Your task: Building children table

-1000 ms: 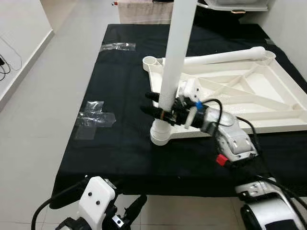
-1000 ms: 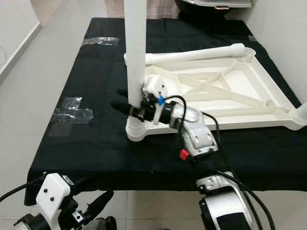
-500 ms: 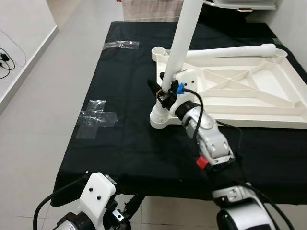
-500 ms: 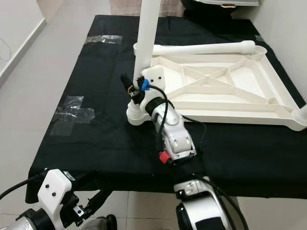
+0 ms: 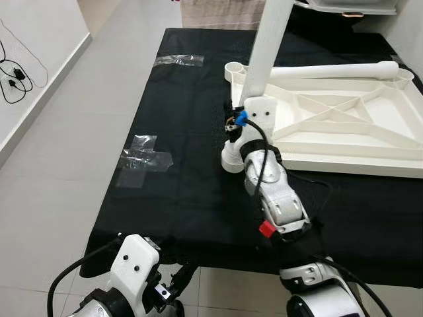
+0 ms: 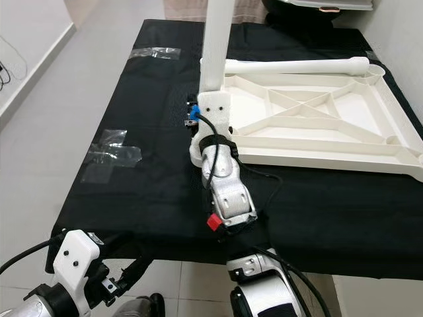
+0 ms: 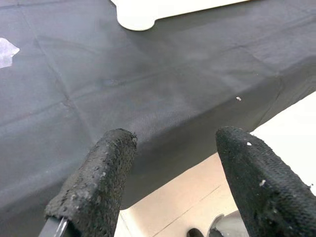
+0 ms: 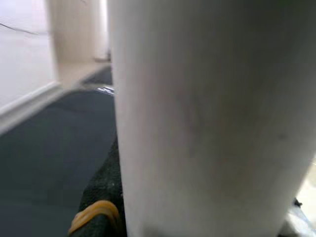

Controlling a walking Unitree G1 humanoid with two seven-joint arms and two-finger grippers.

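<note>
Gripping a white leg (image 5: pixel 266 46) low down, the right hand (image 5: pixel 232 123) has its black fingers closed around the tube just above the near corner socket (image 5: pixel 232 158) of the tabletop (image 5: pixel 344 125). That low grip is likely chosen to steady the leg and press or twist it home in the socket. The tabletop lies upside down on the black bench (image 5: pixel 185 185), ribs facing up, so the sockets open upward. The held leg stands nearly upright, its long axis leaning slightly away from the robot. A second leg (image 5: pixel 330 70) lies flat along the tabletop's far edge, its long axis running across the bench. The left hand (image 7: pixel 170 173) hangs idle just off the bench's near edge, fingers wide apart and holding nothing.
</note>
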